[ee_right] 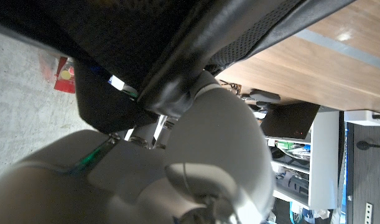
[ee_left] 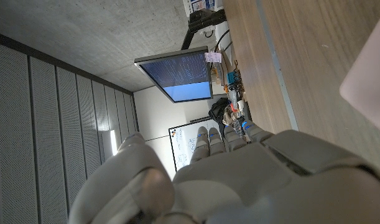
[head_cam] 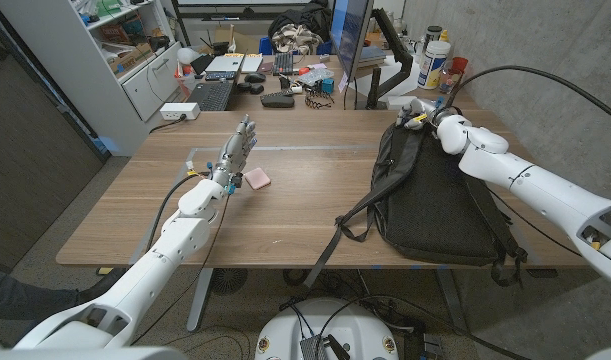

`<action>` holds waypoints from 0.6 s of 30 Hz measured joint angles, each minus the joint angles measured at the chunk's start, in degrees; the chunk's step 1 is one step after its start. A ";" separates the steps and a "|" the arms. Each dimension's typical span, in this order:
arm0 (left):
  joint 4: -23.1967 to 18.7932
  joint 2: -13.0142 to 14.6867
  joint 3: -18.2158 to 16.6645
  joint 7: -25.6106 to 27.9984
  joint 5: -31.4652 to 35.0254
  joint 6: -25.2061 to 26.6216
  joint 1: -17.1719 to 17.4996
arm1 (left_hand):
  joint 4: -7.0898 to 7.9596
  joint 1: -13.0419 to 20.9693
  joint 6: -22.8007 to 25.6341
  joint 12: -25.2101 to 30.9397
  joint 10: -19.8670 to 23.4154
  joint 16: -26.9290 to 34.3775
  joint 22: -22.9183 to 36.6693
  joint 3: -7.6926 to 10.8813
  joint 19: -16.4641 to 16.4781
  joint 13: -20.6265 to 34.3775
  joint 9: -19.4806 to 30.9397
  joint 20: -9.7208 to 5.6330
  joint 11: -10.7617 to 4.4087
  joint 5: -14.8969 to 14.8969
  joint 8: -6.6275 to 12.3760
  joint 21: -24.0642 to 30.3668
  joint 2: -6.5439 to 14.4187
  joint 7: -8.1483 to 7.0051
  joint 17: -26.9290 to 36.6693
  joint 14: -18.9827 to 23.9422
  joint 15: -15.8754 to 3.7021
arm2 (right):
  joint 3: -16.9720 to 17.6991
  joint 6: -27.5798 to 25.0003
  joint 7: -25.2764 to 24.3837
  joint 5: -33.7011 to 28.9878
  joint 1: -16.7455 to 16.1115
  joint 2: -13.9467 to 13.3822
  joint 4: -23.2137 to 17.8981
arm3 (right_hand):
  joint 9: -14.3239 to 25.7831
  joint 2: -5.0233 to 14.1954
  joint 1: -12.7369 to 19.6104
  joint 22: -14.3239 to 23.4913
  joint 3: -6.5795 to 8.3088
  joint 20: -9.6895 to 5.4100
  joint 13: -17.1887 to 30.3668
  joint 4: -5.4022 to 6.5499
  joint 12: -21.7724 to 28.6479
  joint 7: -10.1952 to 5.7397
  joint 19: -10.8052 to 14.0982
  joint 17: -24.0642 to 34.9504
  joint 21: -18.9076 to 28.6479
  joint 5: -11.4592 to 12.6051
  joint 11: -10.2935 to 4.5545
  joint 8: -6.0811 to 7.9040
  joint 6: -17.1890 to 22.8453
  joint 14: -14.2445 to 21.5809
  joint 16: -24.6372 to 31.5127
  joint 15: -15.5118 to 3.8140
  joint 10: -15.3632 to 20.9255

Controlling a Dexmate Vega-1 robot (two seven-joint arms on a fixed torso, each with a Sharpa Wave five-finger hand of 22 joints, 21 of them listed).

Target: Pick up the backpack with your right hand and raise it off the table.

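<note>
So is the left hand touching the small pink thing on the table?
No: in the head view the left hand is raised with fingers spread, and the pink object lies apart beside it on the table.

Both arms out over the table, well apart.
Left hand point(head_cam: 238, 152) stands on edge, fingers straight and apart, holding nothing. Right hand point(head_cam: 422, 113) is curled at the backpack point(head_cam: 435, 205) top, gripping its strap point(ee_right: 196, 59).

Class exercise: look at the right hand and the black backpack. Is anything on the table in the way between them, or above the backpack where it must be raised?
Nothing visible blocks it. The right hand is already at the far top end of the backpack, with a strap across it in the right wrist view. The space above looks free. The pink block and left hand are well aside.
</note>
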 measured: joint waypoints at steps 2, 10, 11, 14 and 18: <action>0.08 -0.02 0.05 -0.26 -0.01 0.00 -0.10 | 0.00 0.00 0.00 0.00 0.00 0.00 0.00 0.00 0.00 0.00 0.00 0.00 0.00 0.00 0.00 0.00 0.00 0.00 0.00 0.00 0.00 | 1.28 -0.49 -0.41 0.13 -1.16 -1.08 -2.59 | -0.07 -0.28 0.28 0.03 0.00 -0.30 0.59 0.00 0.00 0.20 -0.11 0.10 0.23 0.00 0.06 -0.08 0.20 0.00 0.00 0.00 0.07; 0.31 -0.03 0.19 -0.75 -0.02 0.00 -0.39 | 0.00 0.00 -0.01 0.00 0.00 0.00 0.00 0.00 0.00 0.00 0.00 0.00 0.00 -0.36 0.00 0.00 0.00 0.00 0.00 0.00 0.00 | 4.30 -2.15 -1.95 0.72 -3.79 -3.30 -8.01 | -0.87 0.16 0.73 -0.22 -0.03 -0.33 2.69 0.43 -0.02 0.02 -1.49 0.39 0.66 0.62 0.77 -0.57 1.24 0.63 -0.28 -0.20 0.80; 0.32 -0.03 0.20 -0.79 -0.02 0.00 -0.41 | 0.00 0.00 -0.01 0.00 0.00 0.00 0.00 0.00 0.00 0.00 0.00 0.00 0.00 -0.40 0.00 0.00 0.00 0.00 0.00 0.00 0.00 | 4.70 -2.34 -2.22 0.82 -4.15 -3.61 -8.74 | -0.87 0.16 0.73 -0.22 0.05 -0.13 2.72 0.51 -0.02 0.11 -1.69 0.38 0.66 0.62 0.89 -0.56 1.33 0.73 -0.29 -0.31 0.92; 0.32 -0.01 0.21 -0.94 -0.02 0.00 -0.52 | 0.00 0.00 -0.01 0.00 0.00 0.00 0.00 0.00 0.00 0.00 0.00 0.00 0.00 -0.40 0.00 0.00 0.00 0.00 0.00 0.00 0.00 | 6.04 -3.05 -2.93 1.02 -5.34 -4.57 -11.09 | -1.22 0.16 0.73 -0.18 0.12 -0.14 2.74 0.57 -0.05 0.16 -1.69 0.33 0.66 0.80 1.24 -0.78 1.38 1.13 -0.95 -0.31 1.27; 0.23 0.13 0.23 -1.03 -0.02 0.00 -0.56 | 0.00 0.00 -0.01 0.00 0.00 0.00 0.00 0.00 0.00 0.00 0.00 -0.01 0.00 -0.40 0.00 0.00 0.00 0.00 0.00 0.00 0.00 | 6.85 -4.14 -3.69 1.22 -6.04 -5.11 -12.57 | -2.09 0.16 0.73 -0.22 0.12 -0.14 3.55 0.58 -1.30 0.86 -2.12 0.07 1.33 1.22 2.52 -1.20 2.07 2.38 -1.67 -0.71 2.57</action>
